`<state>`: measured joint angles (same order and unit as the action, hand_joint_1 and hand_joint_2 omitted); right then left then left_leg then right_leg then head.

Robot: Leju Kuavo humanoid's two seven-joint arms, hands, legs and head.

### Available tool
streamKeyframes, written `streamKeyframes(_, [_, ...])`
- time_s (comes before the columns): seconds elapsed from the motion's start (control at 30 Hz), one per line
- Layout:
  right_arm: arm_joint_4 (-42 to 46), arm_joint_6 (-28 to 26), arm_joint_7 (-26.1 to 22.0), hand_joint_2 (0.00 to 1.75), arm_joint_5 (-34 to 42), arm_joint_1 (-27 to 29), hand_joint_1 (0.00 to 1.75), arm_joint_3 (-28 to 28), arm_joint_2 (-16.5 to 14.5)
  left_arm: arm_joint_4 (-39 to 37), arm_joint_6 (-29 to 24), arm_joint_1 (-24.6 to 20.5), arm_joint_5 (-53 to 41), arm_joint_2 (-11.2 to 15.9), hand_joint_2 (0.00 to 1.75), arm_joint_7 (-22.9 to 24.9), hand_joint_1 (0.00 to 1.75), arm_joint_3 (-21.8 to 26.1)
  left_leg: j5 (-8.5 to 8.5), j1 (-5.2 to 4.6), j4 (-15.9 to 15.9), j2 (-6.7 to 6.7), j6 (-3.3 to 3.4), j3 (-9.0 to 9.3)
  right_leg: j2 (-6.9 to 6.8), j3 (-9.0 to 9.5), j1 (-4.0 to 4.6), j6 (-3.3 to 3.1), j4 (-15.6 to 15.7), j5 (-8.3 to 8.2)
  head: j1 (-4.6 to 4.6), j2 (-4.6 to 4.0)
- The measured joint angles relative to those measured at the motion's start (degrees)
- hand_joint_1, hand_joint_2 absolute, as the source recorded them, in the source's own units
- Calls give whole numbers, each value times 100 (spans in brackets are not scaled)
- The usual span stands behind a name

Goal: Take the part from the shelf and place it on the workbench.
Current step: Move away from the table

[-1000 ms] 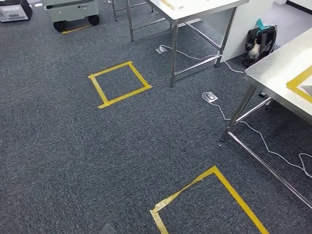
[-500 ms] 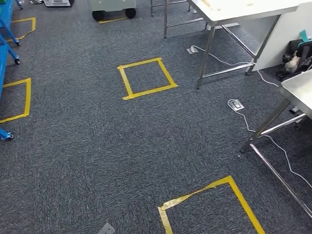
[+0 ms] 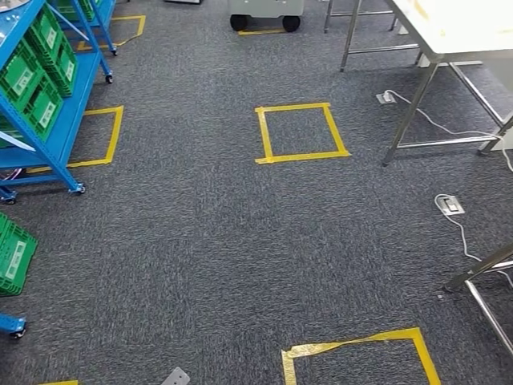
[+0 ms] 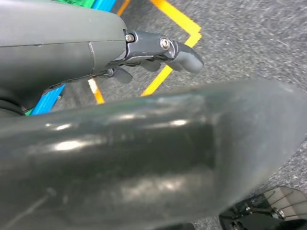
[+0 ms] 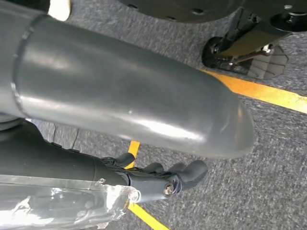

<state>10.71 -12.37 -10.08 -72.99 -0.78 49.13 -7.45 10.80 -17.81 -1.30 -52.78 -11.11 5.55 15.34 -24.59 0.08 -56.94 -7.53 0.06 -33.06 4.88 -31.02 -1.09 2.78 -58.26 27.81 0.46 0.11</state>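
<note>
Broadly, grey carpet (image 3: 199, 241) is occupying most of the head view, marked with yellow tape squares: one (image 3: 300, 132) lying mid-floor, another (image 3: 97, 136) lying beside the blue shelf (image 3: 58, 120) at the left edge, and a third (image 3: 357, 353) lying nearest the robot. Green bins (image 3: 45, 68) are sitting on the shelf's tiers, and another green bin (image 3: 13, 255) is sitting on the floor nearby. A steel-legged bench (image 3: 447, 32) is standing at the upper right, well apart from the shelf, with a white cable (image 3: 466, 241) trailing across the carpet below it toward a floor socket (image 3: 449, 204). The part itself is not distinguishable; judging by the task, it is presumably lying in one of the bins, though which one cannot be told. The left hand (image 4: 159, 52) is hanging over the carpet near yellow tape and a blue edge, its fingers curling loosely and gripping nothing; the right hand (image 5: 163, 179) is hanging likewise, fingers loosely bent and carrying nothing. The step in hand appears to be the approach to the shelf, with the pick not yet begun. The next move is probably calling for the robot to face the shelf squarely, stand near the adjacent tape square, and raise a hand toward the bin holding the part.
</note>
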Motion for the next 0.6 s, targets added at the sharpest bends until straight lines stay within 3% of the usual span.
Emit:
streamKeyframes(0.03, [0, 1, 1, 0, 1, -3, 0, 0, 0, -1, 0, 13, 0, 1, 0, 0, 0, 0, 20, 15, 13, -58, -38, -23, -56, 8, 9, -31, 4, -8, -3, 0])
streamKeyframes(0.07, [0, 1, 1, 0, 2, -4, 0, 1, 1, -1, 0, 29, 0, 2, 0, 0, 0, 0, 12, 19, 4, -4, -69, -42, -122, 12, 15, -68, 18, -23, -2, 0])
streamKeyframes(0.1, [0, 1, -1, 0, 3, -5, 0, 1, 1, -2, 0, 39, 0, 1, 0, 0, 0, 0, -49, 13, -74, 134, -96, -86, -191, 19, 18, -106, 40, -40, -18, 0])
streamKeyframes(0.17, [1, 0, -2, 0, 8, 1, 0, 3, 3, -2, 2, 24, 0, 1, 0, 0, 0, 0, -352, -5, -567, 517, -133, -321, -356, 30, 29, -165, 74, -56, -46, 0])
streamKeyframes(0.2, [1, 1, -2, 0, 10, 8, 0, 4, 3, -2, 4, 10, 0, 2, 0, 0, 0, 0, -541, -6, -951, 628, -147, -505, -447, 30, 39, -183, 78, -52, -59, 0])
streamKeyframes(0.27, [1, 2, -2, 0, 15, 18, 0, 5, 4, -2, 13, 2, 1, 2, 0, 0, 0, 0, -730, -2, -1533, 674, -163, -787, -634, 33, 51, -200, 76, -38, -60, 0])
streamKeyframes(0.3, [0, 2, -2, 0, 15, 16, 0, 5, 3, -2, 18, 9, 1, 4, 0, 0, 0, 0, -674, -1, -1568, 680, -166, -802, -717, 37, 53, -204, 76, -31, -60, 0])
streamKeyframes(0.37, [0, 3, -2, 0, 16, 7, 0, 5, 2, -2, 22, 21, 2, 7, 0, 0, 0, 0, -317, -3, -1033, 778, -157, -516, -861, 65, 51, -186, 76, -11, -62, 0])
streamKeyframes(0.4, [1, 4, -2, 0, 16, 5, 0, 5, 3, -2, 24, 18, 2, 6, 0, 0, 0, 0, -162, -21, -642, 949, -155, -305, -924, 84, 67, -163, 71, 9, -66, 0])
streamKeyframes(0.47, [1, 4, -2, 0, 16, 5, 0, 7, 4, -1, 28, -8, 2, 1, 0, 0, 0, 0, -33, -51, -110, 1216, -100, -33, -1047, 109, 115, -109, 61, 57, -69, 0])
streamKeyframes(0.5, [2, 4, -2, 0, 16, 4, 0, 7, 5, -1, 30, -17, 2, -2, 0, 0, 0, 0, -57, -67, -30, 1260, -69, -2, -1112, 117, 141, -85, 65, 79, -68, 0])
streamKeyframes(0.57, [2, 4, -3, 0, 15, -11, 0, 7, 6, -2, 34, -9, 2, -4, 0, 0, 0, 0, -61, -58, -8, 1109, 7, -3, -1192, 162, 138, -35, 73, 120, -55, 0])
streamKeyframes(0.6, [2, 3, -3, 0, 15, -18, 0, 7, 6, -2, 34, -1, 2, -3, 0, 0, 0, 1, -54, -48, -1, 1032, 41, 1, -1093, 160, 126, -4, 8, 181, -49, 0])
